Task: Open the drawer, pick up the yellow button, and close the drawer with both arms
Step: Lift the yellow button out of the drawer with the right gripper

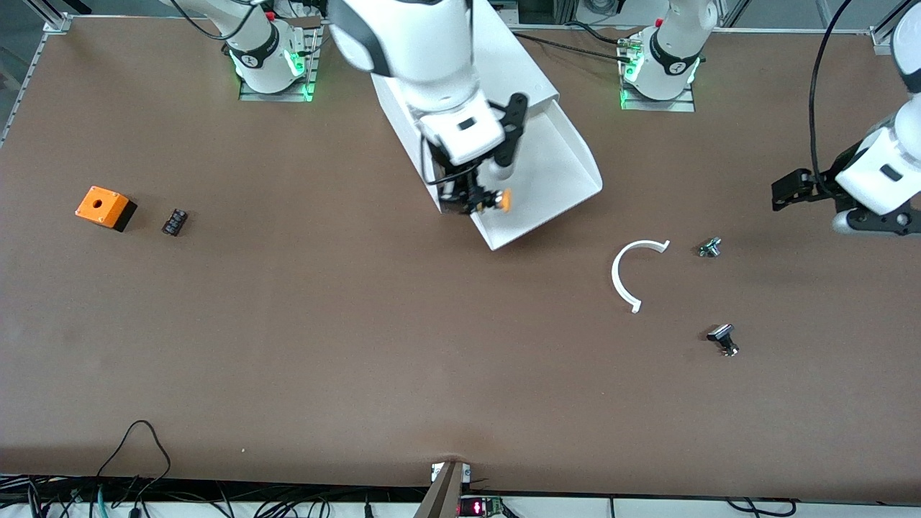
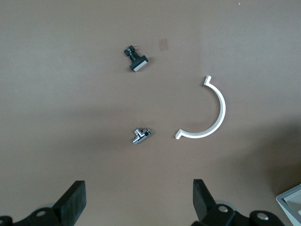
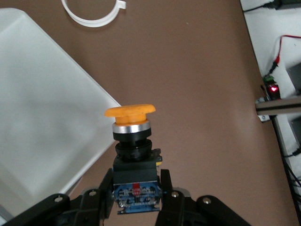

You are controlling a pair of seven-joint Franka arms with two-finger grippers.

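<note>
The button (image 3: pixel 133 155), orange cap outward, is clamped by its black and blue body between the fingers of the right hand (image 1: pixel 475 200), held up over the front edge of the pulled-out drawer (image 1: pixel 547 173). The left hand (image 1: pixel 827 194) moves with fingers spread wide and empty above the surface (image 1: pixel 360 345) at the left arm's end, near a white C-shaped ring (image 1: pixel 633 273) and two small black-and-silver parts (image 1: pixel 711 248).

Right gripper (image 1: pixel 481 199) fingers clamped, arm extended mid-table; left gripper (image 2: pixel 136 200) fingers spread, arm moving
</note>
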